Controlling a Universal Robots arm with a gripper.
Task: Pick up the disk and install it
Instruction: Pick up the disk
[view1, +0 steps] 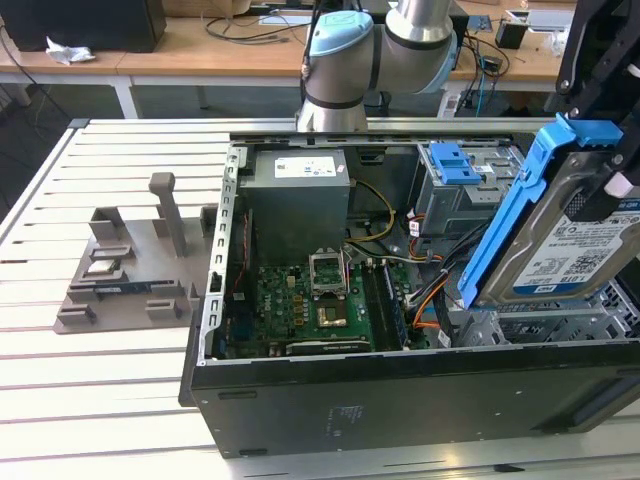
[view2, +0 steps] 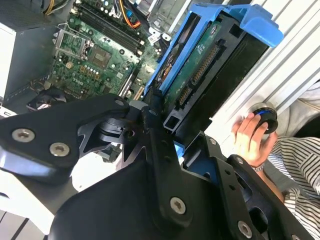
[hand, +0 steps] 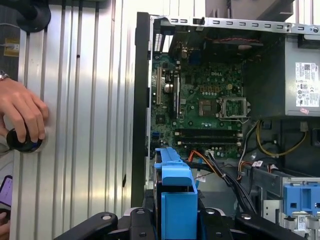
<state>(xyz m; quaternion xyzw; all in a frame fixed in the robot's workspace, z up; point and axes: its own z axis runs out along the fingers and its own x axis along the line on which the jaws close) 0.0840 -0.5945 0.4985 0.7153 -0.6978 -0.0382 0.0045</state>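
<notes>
The slatted tabletop (view1: 120, 380) carries the open computer case (view1: 400, 400). The disk (view1: 580, 250) hangs in the air at about three o'clock in the exterior view, above the metal drive cage (view1: 560, 330) and not yet seated in it. The likeliest trouble, as I judge it, is a skewed entry. The disk is tilted against the cage, so one of its blue side rails could catch on the cage's sheet-metal edge and jam or twist in the grip. A second risk lies with the orange and black cables (view1: 428, 305) at about nine o'clock from the disk's lower corner, just beside it. They could be snagged or pinched under the drive if it goes down there. A slip is also possible, since the hand (view2: 172, 132) pinches the disk only at one end, its black fingers pressed against the drive's sides in the second wrist view, with most of the body hanging out beyond them. A person's hand (hand: 22, 112) rests on a round knob on the tabletop, well apart from the case. In the exterior view the disk's long axis runs from about seven o'clock up to one o'clock. The blue tab end is high and the labelled face is turned toward the camera.
</notes>
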